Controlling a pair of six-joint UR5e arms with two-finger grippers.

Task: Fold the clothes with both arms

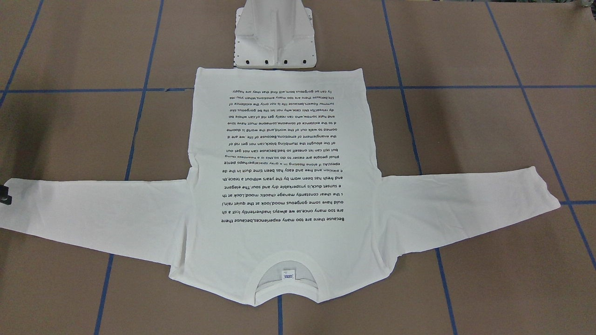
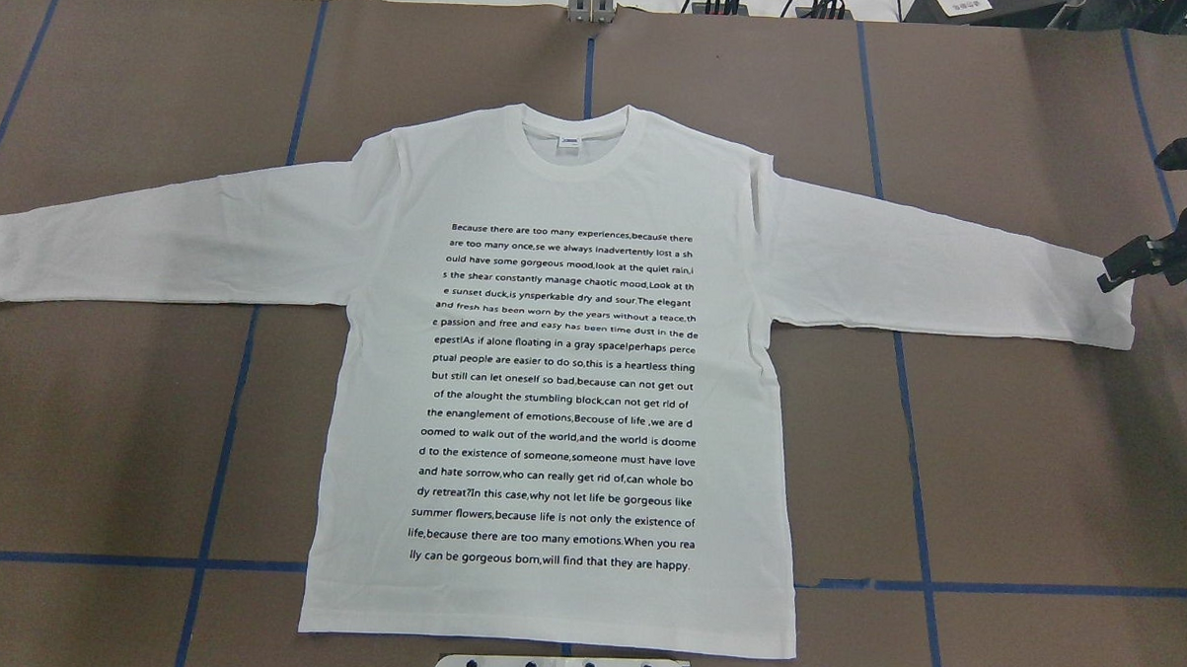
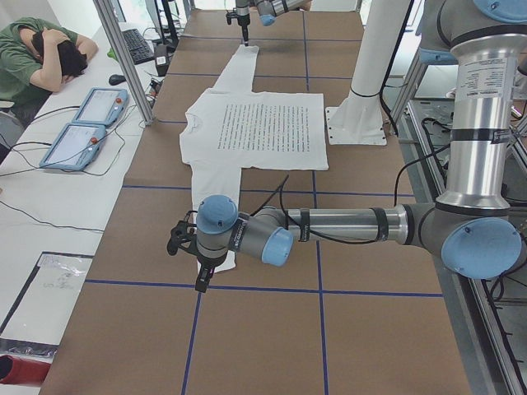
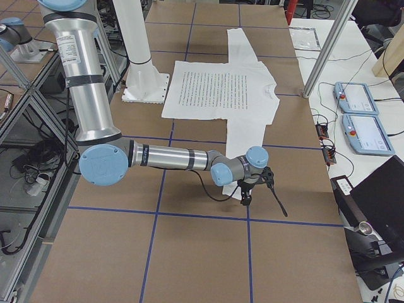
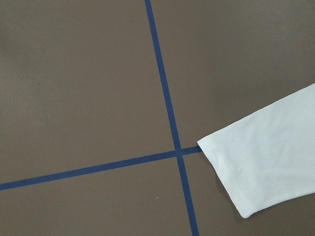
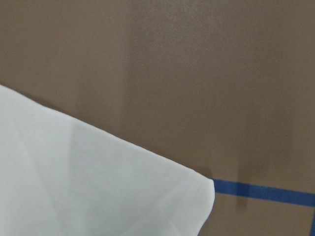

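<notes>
The white long-sleeved T-shirt (image 2: 375, 365) lies flat on the brown table, text block up, both sleeves spread out. Its collar (image 2: 640, 138) and neck label (image 2: 568, 142) are on the far side from the robot. My right gripper (image 2: 1114, 275) hangs just past the right sleeve cuff (image 2: 1098, 302), is open and holds nothing; it also shows in the exterior right view (image 4: 245, 201). My left gripper (image 3: 200, 284) hovers over the left sleeve cuff (image 5: 261, 167); I cannot tell whether it is open or shut.
The white pedestal base (image 1: 274, 37) stands at the shirt's hem. Blue tape lines (image 2: 224, 439) cross the table. Beyond the collar side are a metal post (image 3: 123, 58), two teach pendants (image 3: 82, 123) and a person (image 3: 41, 58).
</notes>
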